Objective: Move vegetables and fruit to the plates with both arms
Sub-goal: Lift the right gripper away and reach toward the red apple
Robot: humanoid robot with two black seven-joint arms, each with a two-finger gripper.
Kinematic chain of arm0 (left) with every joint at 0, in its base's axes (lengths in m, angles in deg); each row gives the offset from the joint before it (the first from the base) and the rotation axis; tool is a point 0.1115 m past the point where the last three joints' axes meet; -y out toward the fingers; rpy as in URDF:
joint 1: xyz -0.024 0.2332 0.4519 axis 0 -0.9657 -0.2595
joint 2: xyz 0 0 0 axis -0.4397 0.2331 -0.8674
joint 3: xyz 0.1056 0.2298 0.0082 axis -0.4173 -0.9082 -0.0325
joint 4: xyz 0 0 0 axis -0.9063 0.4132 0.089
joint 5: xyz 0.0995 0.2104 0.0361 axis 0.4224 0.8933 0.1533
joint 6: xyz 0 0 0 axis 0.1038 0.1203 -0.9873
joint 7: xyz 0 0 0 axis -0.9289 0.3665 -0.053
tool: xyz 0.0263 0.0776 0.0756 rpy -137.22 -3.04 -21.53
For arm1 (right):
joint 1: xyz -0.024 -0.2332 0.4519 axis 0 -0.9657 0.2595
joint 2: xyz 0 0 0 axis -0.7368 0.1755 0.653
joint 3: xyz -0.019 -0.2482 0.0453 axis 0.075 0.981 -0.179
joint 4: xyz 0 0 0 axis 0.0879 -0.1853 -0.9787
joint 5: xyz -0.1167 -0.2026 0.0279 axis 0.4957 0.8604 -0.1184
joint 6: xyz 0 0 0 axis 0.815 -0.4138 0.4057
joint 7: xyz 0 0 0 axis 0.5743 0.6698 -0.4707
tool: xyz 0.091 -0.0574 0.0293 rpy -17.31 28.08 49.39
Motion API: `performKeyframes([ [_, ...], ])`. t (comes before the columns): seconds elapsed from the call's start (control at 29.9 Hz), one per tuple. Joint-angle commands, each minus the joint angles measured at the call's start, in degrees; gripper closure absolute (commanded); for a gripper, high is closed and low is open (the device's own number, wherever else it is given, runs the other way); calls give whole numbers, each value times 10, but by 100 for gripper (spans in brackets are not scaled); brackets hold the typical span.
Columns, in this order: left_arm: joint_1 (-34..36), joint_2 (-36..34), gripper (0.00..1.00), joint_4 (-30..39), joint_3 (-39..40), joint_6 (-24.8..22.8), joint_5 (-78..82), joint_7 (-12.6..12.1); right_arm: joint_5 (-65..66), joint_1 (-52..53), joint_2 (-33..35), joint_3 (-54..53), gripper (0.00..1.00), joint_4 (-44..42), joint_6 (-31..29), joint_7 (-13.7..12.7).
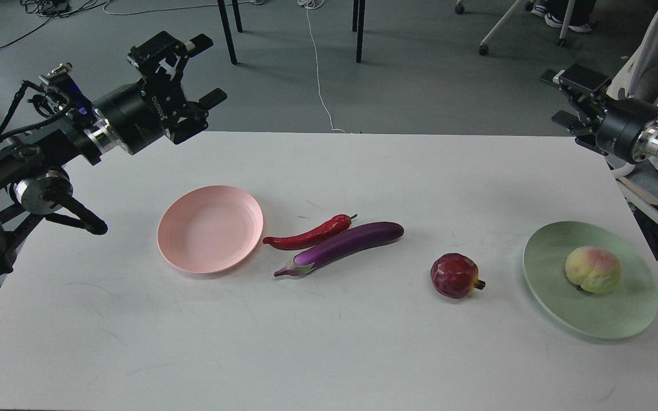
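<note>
Already the peach [592,269] lies on the pale green plate [620,319] at the right side of the white surface [329,354], resting a little far of the plate's middle. Left of that plate, apart from its rim, the dark red pomegranate [453,275] sits on the bare surface with its small brown crown pointing right toward the plate. Further left, near the middle, the purple eggplant [343,247] lies aslant, its calyx end nearer and to the left. The red chili pepper [308,234] lies just beside it on the far side, roughly parallel, its green stem at the right end and its tip close to the rim of the pink plate [210,229]. The pink plate holds nothing.

Both arms hang above the far corners, well apart from the food. The left hand [195,71] hovers over the far left edge of the surface with its fingers spread apart, holding nothing. The right hand [560,97] is raised past the far right corner, its fingers likewise apart and empty.

Beyond the surface lie grey floor, cables and chair legs.
</note>
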Motion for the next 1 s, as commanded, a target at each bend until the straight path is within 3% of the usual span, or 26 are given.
performKeyframes([
  [0.0, 1, 0, 2, 35, -1, 0, 24, -3, -7, -21, 0, -12, 2, 14, -3, 0],
  [0.1, -1, 4, 2, 29, 3, 0, 20, 4, 42, -16, 2, 1, 1, 49, -5, -1],
  [0.3, -16, 10, 2, -13, 5, 0, -75, 20, 320, 13, 5, 6, 2, 158, -5, -5],
  [0.4, -17, 12, 2, -51, 5, 0, -130, 19, 409, 35, -8, 30, 2, 162, -7, -5],
  [0.64, -17, 21, 2, -95, 6, 0, -190, 19, 454, 185, -72, 241, 1, 166, -9, 0],
  [0.97, -26, 21, 2, -108, 6, 0, -234, 19, 518, 271, -170, 376, 1, 189, -28, 1],
])
